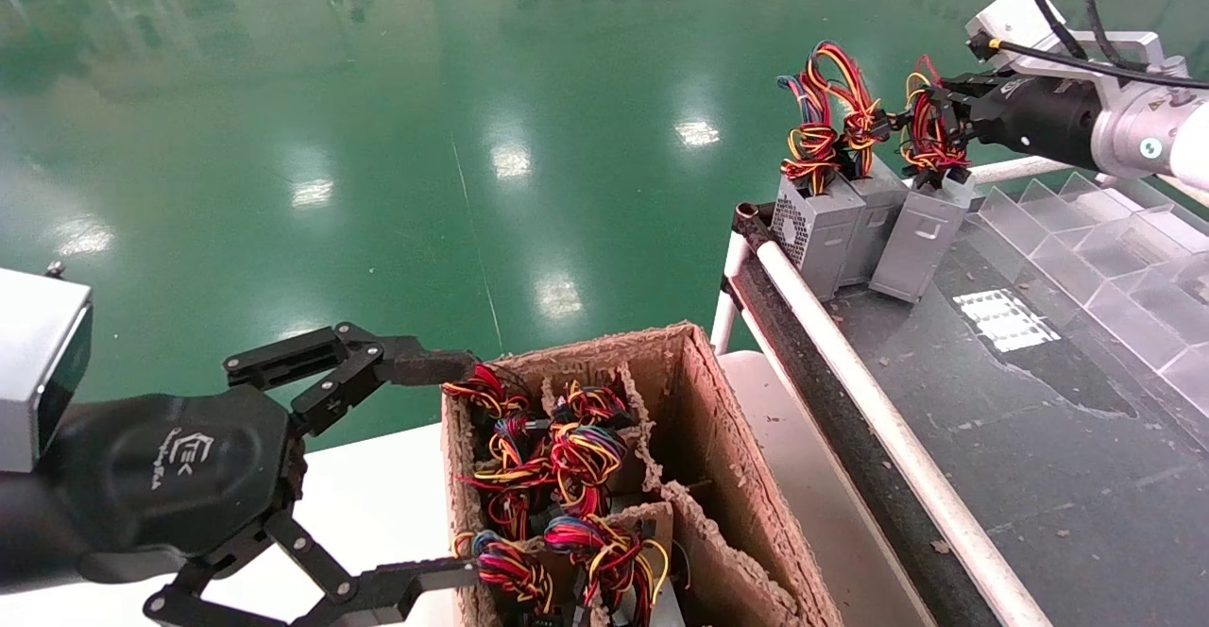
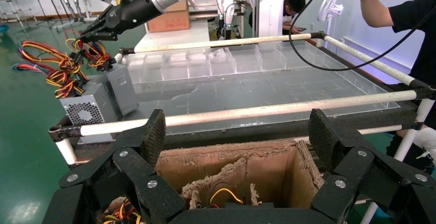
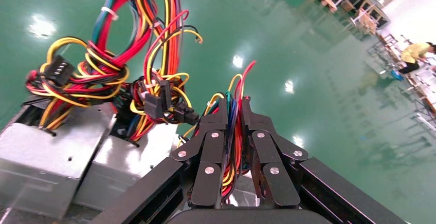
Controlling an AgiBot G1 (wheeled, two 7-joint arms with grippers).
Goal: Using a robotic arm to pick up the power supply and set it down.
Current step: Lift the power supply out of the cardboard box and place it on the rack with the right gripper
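- Right wrist view shows the right gripper (image 3: 234, 131) clamped on the wire bundle (image 3: 234, 147) of the power supply (image 1: 918, 240), tilted beside two others at the dark table's (image 1: 1039, 438) far corner.
- Left gripper (image 1: 439, 471) spread wide over the cardboard box (image 1: 718, 476) (more supplies inside).
- Glossy green floor (image 1: 378, 136).

Black link-fingered end effector (image 1: 945, 131), silver-white wrist (image 1: 1129, 131), black cable (image 1: 1077, 56).

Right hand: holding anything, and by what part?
Yes. The right hand grips a power supply by its wire bundle, not the metal case. The left hand is open, holding nothing.
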